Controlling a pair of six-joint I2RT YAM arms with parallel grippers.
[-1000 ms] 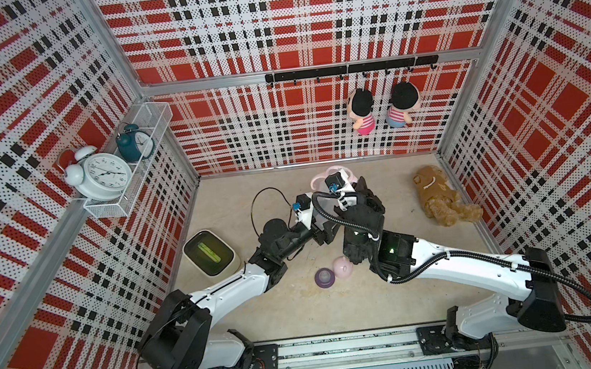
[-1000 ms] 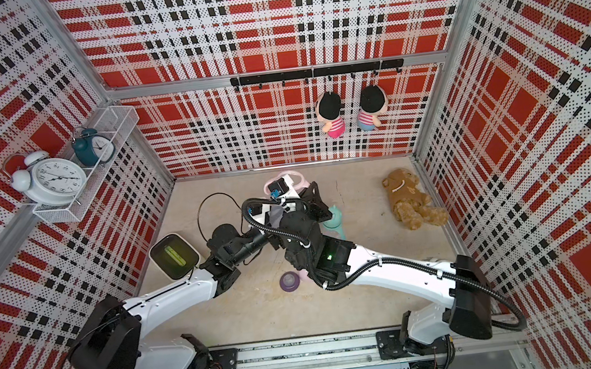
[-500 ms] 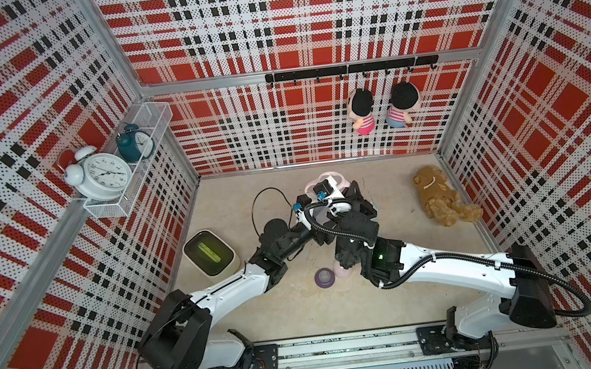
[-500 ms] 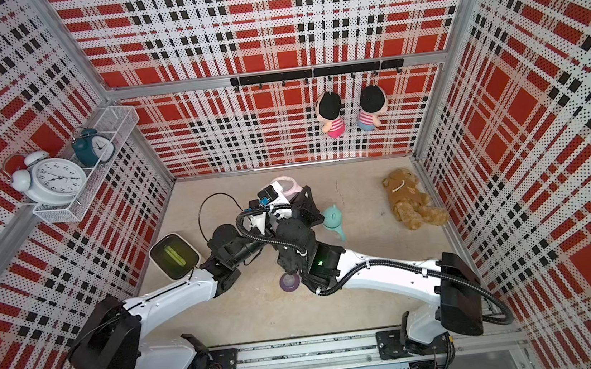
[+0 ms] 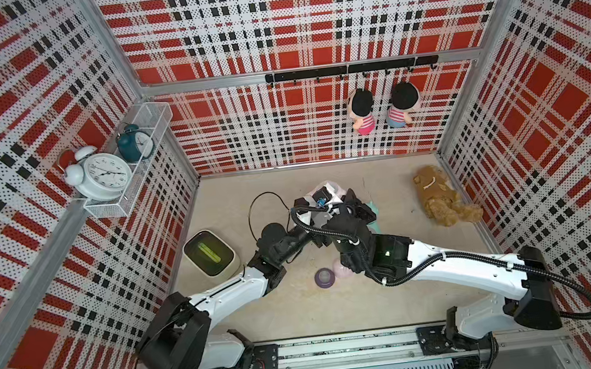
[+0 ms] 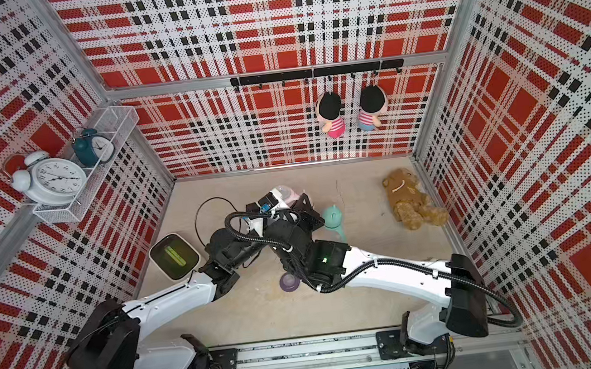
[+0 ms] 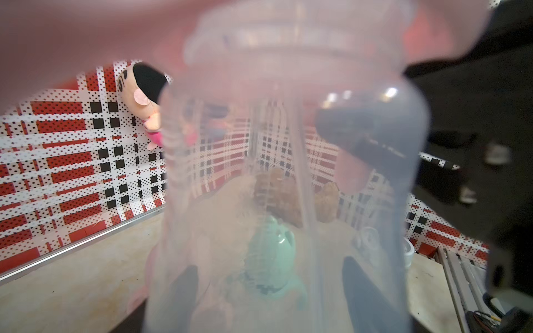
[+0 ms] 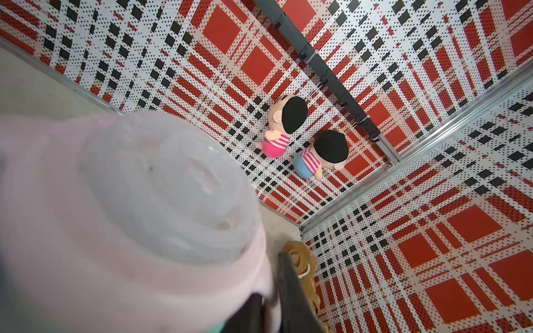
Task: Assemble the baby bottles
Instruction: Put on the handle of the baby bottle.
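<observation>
- Bottle [image 7: 288,173] has neighbours: teal cap [image 6: 331,216] at three o'clock, purple collar [image 5: 324,277] at six.
- Arms [image 5: 463,265] cover it from above.
- Clear body sits in left gripper's [image 7: 271,288] clench; right gripper [image 8: 269,308] clamps pink top [image 8: 86,259].

Both top views look steeply down from above the rail [image 5: 341,349] onto the whole floor [image 5: 300,312]; each wrist view sits against a bottle [image 7: 288,173], facing the dolls [image 8: 288,127] all views share

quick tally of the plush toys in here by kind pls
black-haired plush dolls hanging on the back wall: 2
brown plush bear lying on the floor: 1
total: 3
</observation>
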